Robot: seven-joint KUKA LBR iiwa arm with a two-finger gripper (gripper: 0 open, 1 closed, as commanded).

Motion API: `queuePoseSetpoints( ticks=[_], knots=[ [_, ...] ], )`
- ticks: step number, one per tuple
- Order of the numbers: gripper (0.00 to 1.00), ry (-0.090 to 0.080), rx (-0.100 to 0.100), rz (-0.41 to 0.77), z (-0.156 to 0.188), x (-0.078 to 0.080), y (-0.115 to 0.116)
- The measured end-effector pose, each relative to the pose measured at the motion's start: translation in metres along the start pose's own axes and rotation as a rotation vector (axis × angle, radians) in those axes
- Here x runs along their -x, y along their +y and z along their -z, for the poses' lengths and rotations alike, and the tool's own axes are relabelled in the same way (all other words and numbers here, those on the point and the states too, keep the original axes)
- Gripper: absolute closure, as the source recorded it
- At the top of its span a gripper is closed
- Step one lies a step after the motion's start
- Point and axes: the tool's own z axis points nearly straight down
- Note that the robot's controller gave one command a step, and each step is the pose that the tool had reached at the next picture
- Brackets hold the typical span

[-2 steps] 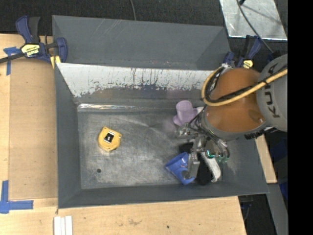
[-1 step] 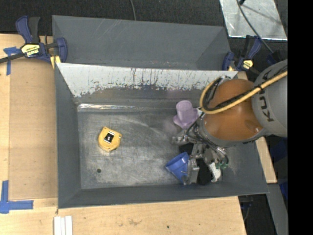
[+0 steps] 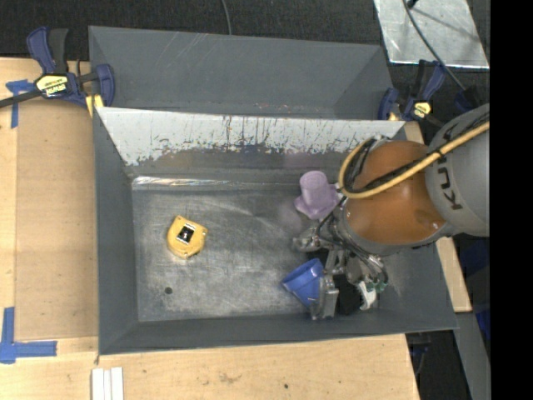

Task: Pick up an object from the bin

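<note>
Orange-brown wrist cover of the arm sits highest, at the bin's right side. Below it the gripper is low, at the floor of the grey metal bin, near-right corner. Small blue plastic cup, round, tapered, matte, lies on the floor right against the gripper's left side and looks to be touching it; it is not seen inside the grip. Whether the gripper is spread or closed: cannot tell, wrist hardware hides it. Progress, as a judgement: gripper is down, nothing lifted yet, so grasp, lift and clearing the bin are left. Lilac cup-shaped object stands just far of the gripper, beside the wrist cover. Yellow round tape measure lies well apart, left of centre.
</note>
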Motion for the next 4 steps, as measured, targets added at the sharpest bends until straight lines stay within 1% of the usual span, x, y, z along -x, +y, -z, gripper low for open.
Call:
queuePoseSetpoints(
  ticks=[1,2,3,4],
  knots=[
    [0.0,0.002,0.0,0.031,0.01,-0.001,0.001],
    [0.0,-0.002,-0.001,0.307,-0.001,0.009,0.009],
    [1.0,0.001,0.004,0.471,-0.018,0.021,0.016],
    [1.0,0.001,0.004,0.471,-0.018,0.021,0.016]
  ],
)
